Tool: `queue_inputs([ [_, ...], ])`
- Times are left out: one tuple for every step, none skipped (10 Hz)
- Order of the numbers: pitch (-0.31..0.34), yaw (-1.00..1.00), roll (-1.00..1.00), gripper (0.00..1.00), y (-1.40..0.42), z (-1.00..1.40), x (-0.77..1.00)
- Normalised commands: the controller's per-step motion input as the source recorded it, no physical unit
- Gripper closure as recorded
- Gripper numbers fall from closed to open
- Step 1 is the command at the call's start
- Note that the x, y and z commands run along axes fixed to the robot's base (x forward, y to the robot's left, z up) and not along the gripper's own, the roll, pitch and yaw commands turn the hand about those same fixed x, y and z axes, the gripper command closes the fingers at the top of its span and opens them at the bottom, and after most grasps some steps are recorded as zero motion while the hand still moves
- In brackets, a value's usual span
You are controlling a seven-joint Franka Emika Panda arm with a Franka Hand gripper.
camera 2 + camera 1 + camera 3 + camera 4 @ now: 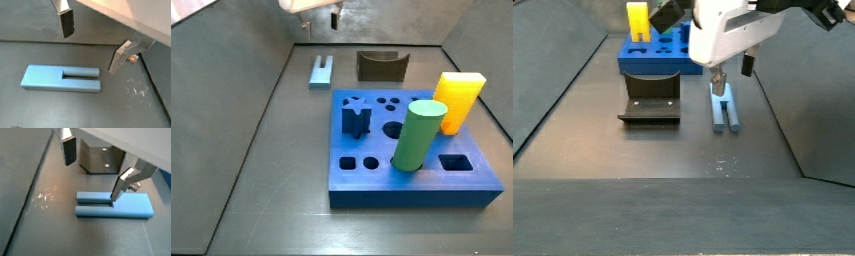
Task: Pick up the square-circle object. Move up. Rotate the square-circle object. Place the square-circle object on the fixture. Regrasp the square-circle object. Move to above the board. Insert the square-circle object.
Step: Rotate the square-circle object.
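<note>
The peg (112, 206) is seen lying flat on the floor beside the fixture (101, 159), the wide-open, empty hand (90, 173) poised above; pick-up seems pending, and a descent astride it is judged next.

A dark grey floor (278, 190) fills the work area, matte and faintly scuffed, catching a soft glare. Plain grey walls (225, 60) slope up around it on each side, evenly lit.
</note>
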Motion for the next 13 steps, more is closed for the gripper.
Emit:
queue_inputs([
  [-0.004,1.00,0.00,0.00,0.00,-0.03,0.04],
  [-0.005,1.00,0.00,0.00,0.00,-0.03,0.04],
  [-0.005,1.00,0.00,0.00,0.00,-0.03,0.04],
  [-0.005,1.00,0.00,0.00,0.00,-0.03,0.04],
  [-0.005,1.00,0.00,0.00,0.00,-0.03,0.04],
  [-0.005,1.00,0.00,0.00,0.00,-0.03,0.04],
  [-0.006,1.00,0.00,0.00,0.00,-0.03,0.04],
  [-0.006,1.00,0.00,0.00,0.00,-0.03,0.04],
  [-0.006,1.00,0.00,0.00,0.00,-0.03,0.04],
  [-0.006,1.00,0.00,0.00,0.00,-0.03,0.04],
  [-0.007,1.00,0.00,0.00,0.00,-0.03,0.04],
  [-0.007,1.00,0.00,0.00,0.00,-0.03,0.04],
  [-0.007,1.00,0.00,0.00,0.00,-0.03,0.04],
])
